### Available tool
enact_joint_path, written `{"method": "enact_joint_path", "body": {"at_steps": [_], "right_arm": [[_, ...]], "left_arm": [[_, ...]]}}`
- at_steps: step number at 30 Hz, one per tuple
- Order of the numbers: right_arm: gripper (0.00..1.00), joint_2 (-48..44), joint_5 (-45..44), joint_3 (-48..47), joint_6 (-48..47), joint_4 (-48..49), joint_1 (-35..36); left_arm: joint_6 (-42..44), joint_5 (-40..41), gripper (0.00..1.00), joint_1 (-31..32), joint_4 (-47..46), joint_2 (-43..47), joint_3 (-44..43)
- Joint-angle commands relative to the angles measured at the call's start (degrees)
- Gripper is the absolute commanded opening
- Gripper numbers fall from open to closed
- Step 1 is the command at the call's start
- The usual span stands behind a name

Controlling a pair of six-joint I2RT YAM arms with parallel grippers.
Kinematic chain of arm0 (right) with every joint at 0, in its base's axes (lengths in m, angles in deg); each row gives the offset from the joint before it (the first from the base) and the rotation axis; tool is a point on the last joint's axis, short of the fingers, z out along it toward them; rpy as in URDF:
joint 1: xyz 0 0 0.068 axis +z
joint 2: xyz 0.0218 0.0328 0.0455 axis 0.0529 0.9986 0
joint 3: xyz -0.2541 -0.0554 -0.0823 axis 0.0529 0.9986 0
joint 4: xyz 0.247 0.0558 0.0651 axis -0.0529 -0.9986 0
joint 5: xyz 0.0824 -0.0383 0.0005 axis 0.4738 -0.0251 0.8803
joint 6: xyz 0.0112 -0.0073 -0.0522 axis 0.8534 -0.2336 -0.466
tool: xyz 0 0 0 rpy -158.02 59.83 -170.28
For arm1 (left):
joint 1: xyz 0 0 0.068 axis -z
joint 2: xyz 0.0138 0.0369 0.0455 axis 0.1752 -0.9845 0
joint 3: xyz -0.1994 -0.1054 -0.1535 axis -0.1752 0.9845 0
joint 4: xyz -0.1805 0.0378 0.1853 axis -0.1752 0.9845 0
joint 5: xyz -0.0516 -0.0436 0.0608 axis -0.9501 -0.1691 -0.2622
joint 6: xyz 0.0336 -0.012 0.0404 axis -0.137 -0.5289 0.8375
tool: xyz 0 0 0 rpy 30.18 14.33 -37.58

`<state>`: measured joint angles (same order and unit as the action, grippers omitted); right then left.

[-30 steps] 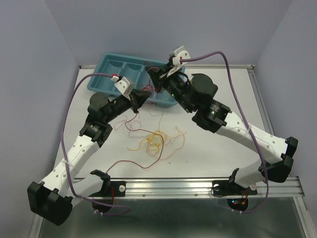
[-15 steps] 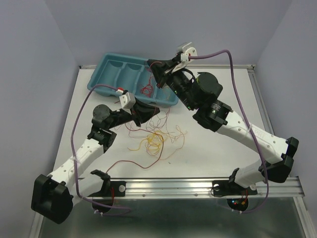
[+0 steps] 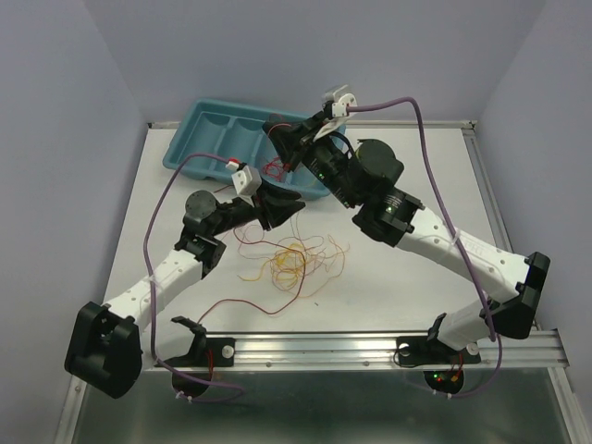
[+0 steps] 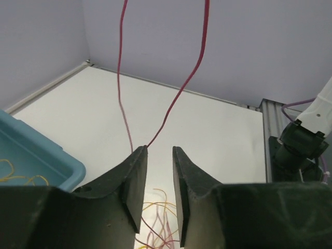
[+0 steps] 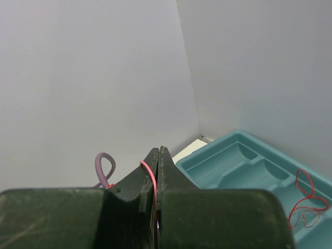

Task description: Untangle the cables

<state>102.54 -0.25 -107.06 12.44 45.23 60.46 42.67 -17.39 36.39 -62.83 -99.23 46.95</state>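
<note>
A tangle of thin yellow, orange and red cables [image 3: 292, 261] lies on the white table. My right gripper [image 3: 274, 129] is raised above the teal tray [image 3: 208, 129] and is shut on a red cable [image 5: 154, 181]. In the left wrist view two strands of that red cable [image 4: 181, 88] hang down from above, and one touches the tip of my left finger [image 4: 136, 171]. My left gripper [image 3: 279, 205] is open, well above the table beside the tray, with the tangle [image 4: 158, 207] showing below its jaws. Another red cable [image 5: 305, 199] lies in the tray.
The tray [image 5: 244, 155] stands at the back left of the table; its near corner [image 4: 41, 161] holds some yellow wire. A dark red cable [image 3: 242, 304] lies near the front rail [image 3: 370, 344]. Thick purple arm cables [image 3: 435, 199] arc over both arms.
My left gripper has moved right and toward the tangle, away from the tray. My right gripper has barely moved over the tray, still shut on the red cable.
</note>
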Motion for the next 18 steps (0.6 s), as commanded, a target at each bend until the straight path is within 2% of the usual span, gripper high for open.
{"method": "enact_joint_path", "body": {"at_steps": [1,6,10,18], "right_arm": [[0.00,-0.09,1.33,-0.16,3.36,3.72,-0.21],[0.01,0.43,2.74,0.02,4.32,4.51,-0.21],[0.01,0.44,3.36,-0.42,5.55,4.42,-0.21],[0.00,-0.44,1.61,0.10,6.61,3.90,-0.21]], "left_arm": [[2.67,4.20,0.42,0.50,-4.80,1.19,-0.03],[2.93,2.00,0.48,1.20,-5.06,0.14,-0.64],[4.86,7.53,0.52,1.38,-4.10,0.22,-0.47],[7.24,17.01,0.52,1.38,-1.73,-0.04,-1.08]]}}
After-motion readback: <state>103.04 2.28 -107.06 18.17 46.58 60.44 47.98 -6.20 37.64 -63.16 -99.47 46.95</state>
